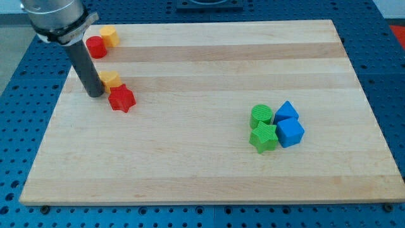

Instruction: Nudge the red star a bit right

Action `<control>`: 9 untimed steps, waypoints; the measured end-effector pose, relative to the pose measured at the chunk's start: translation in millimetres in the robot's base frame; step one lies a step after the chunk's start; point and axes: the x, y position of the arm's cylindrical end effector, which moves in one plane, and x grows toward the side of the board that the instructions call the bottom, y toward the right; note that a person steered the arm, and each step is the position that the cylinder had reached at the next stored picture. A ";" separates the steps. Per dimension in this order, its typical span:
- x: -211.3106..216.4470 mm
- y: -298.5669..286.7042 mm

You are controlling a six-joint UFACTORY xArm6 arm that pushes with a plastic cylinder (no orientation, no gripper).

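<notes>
The red star [121, 99] lies on the wooden board [209, 171] at the view's left. My tip [95, 94] rests on the board just left of the star, a small gap away from it. A yellow block [111, 79] sits right above the star, touching it, and just right of my rod.
A red cylinder [96, 47] and a yellow block [109, 35] sit at the board's top left corner. At the right of middle a green cylinder [261, 115], a green star [264, 137] and two blue blocks [286, 112] [290, 132] form a cluster.
</notes>
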 end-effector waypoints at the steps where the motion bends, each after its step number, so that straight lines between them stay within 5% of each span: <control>1: 17.9 -6.7; 2: 31.1 -0.2; 5: -26.5 -31.8; 8: 34.0 -0.6; 9: 21.7 35.3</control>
